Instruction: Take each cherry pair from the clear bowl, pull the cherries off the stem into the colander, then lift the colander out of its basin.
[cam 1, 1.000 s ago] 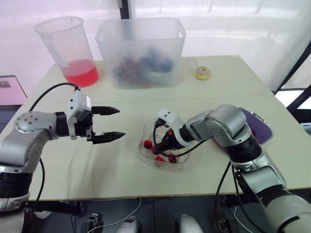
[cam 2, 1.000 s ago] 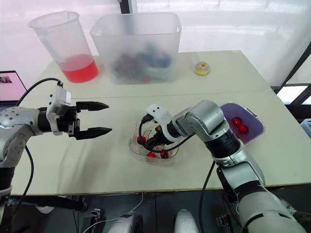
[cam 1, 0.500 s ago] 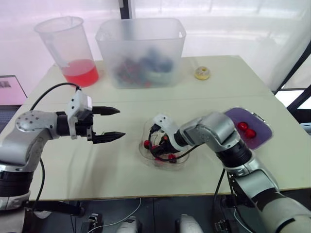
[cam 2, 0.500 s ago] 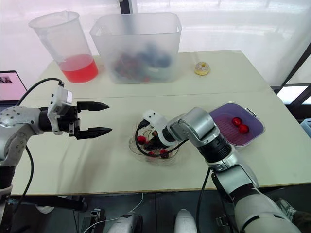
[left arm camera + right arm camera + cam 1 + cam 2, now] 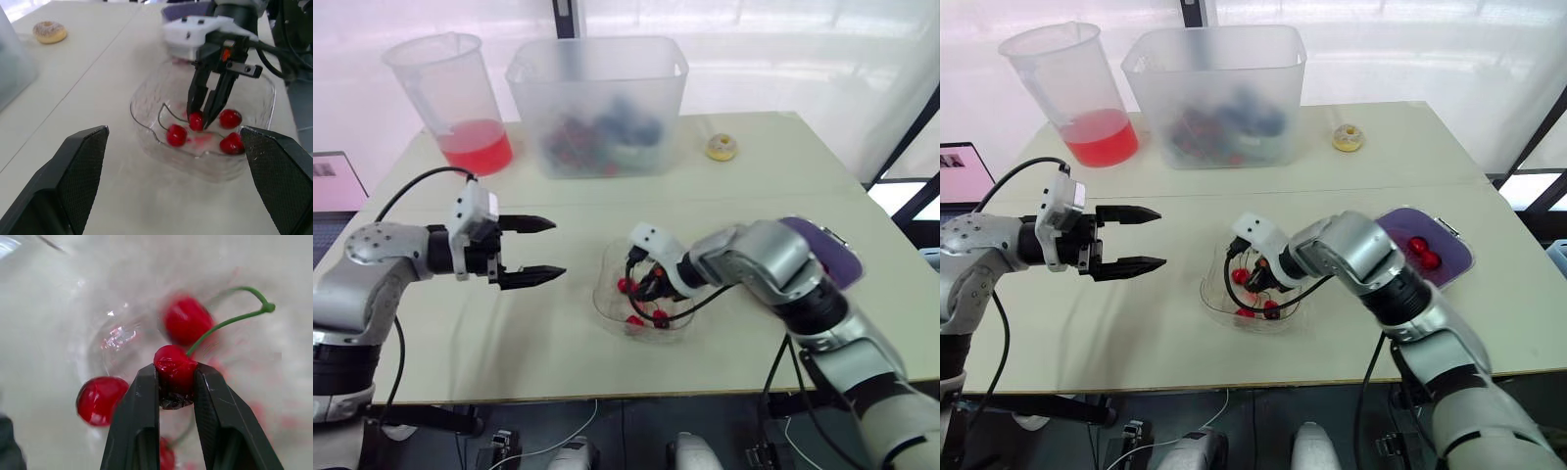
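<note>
Right wrist view: cherry clamped inside the bowl

The right end effector (image 5: 176, 376) is clenched on a cherry (image 5: 174, 363), one black finger pressing each side of the fruit. A green stem (image 5: 230, 319) rises from that cherry and bends over at a small knot. A second stem runs down from the knot toward a blurred cherry just beyond. I cannot tell whether the held cherry touches the bowl floor.

From the head camera, the bowl (image 5: 1209, 294) sits at the middle of the tabletop (image 5: 1136, 328). The right arm reaches into it from 3 o'clock. The left wrist view shows the fingers pointing down into the bowl, with three loose cherries (image 5: 176, 135) lying round the held one.

The left end effector (image 5: 556, 248) hangs released at 9 o'clock from the bowl, well apart from it. Its fingers are spread wide and point toward the bowl, with nothing between them.

The colander (image 5: 1454, 257) stands at 3 o'clock from the bowl, partly hidden behind the right forearm. Two cherries (image 5: 1418, 245) lie in it.

At the far edge stand a pitcher (image 5: 1067, 88) of red liquid at 11 o'clock and a frosted tub (image 5: 1214, 88) at 12 o'clock. A doughnut (image 5: 1348, 138) lies at 1 o'clock.
</note>
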Controlling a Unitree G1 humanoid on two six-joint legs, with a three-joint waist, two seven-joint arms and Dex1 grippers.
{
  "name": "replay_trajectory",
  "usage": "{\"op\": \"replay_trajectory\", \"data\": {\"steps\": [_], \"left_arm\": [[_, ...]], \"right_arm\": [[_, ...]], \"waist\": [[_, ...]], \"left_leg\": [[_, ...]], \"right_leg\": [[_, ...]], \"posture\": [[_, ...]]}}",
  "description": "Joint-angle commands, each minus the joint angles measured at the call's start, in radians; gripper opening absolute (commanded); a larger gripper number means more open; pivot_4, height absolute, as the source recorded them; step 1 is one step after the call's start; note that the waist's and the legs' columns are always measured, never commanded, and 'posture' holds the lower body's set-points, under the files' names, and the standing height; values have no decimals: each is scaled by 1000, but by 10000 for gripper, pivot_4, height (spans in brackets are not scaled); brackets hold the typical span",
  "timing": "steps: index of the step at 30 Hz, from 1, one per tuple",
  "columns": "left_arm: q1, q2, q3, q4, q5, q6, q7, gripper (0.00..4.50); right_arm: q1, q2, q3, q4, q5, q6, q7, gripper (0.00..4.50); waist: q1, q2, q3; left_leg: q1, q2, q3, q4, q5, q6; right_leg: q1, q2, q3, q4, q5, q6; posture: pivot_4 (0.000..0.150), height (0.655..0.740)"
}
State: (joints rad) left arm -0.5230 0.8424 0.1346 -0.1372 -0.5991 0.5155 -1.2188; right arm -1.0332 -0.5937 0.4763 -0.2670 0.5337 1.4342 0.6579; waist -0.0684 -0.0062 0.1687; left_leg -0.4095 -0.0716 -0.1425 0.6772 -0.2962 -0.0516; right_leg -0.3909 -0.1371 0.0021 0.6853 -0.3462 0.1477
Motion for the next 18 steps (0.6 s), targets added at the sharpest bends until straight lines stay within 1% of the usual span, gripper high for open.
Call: {"op": "replay_trajectory", "data": {"steps": [1, 3, 5, 7, 10, 11, 14, 18], "left_arm": [[-48, -29, 52, -4, -85, 45, 29, 45000], [-80, -49, 76, 13, -134, 82, 48, 45000], [-123, -67, 98, 43, -185, 130, 73, 45000], [-149, -76, 109, 60, -220, 163, 82, 45000], [-231, -117, 118, 102, -306, 238, 91, 45000], [-250, -124, 115, 113, -321, 252, 83, 45000], [-307, -146, 66, 150, -299, 259, 60, 45000], [-348, -178, -14, 160, -257, 252, 21, 45000]], "right_arm": [[-36, -85, -18, -125, -9, -131, 90, 5467], [-25, -119, -77, -155, -7, -219, 130, 5467], [13, -178, -131, -197, -61, -419, 180, 5467], [42, -215, -155, -208, -93, -535, 217, 5467], [94, -263, -198, -193, -194, -765, 240, 5467], [107, -275, -203, -197, -208, -802, 259, 5467], [132, -278, -193, -201, -266, -889, 276, 5467], [148, -257, -193, -213, -297, -908, 278, 5467]], "waist": [[0, 0, 0], [1, 0, 0], [2, -1, 0], [1, -1, 0], [3, -1, 0], [3, -1, 0], [0, -1, 0], [0, -1, 0]], "left_leg": [[0, 0, 0, 0, 0, 0], [0, 0, 0, 0, 0, 0], [0, 0, 0, 0, 0, 0], [0, -1, 0, 1, 0, 0], [0, 0, 1, 1, 0, 0], [0, 0, 1, 1, 0, 0], [0, -1, 1, 2, 0, 0], [0, 0, 1, 1, 0, 0]], "right_leg": [[0, 0, 0, 0, 0, 0], [1, 0, 0, 0, 0, 0], [0, 0, 0, 0, 0, 0], [1, 0, -1, 0, 0, 0], [1, 0, -1, 0, 0, 0], [1, 0, -1, 0, 0, 0], [2, 0, -1, 0, 0, 0], [1, 1, -1, 0, 0, 0]], "posture": [[1500, 7400], [1500, 7400], [1500, 7400], [1500, 7400], [1500, 7400], [1500, 7400], [1500, 7400], [1500, 7400]]}}
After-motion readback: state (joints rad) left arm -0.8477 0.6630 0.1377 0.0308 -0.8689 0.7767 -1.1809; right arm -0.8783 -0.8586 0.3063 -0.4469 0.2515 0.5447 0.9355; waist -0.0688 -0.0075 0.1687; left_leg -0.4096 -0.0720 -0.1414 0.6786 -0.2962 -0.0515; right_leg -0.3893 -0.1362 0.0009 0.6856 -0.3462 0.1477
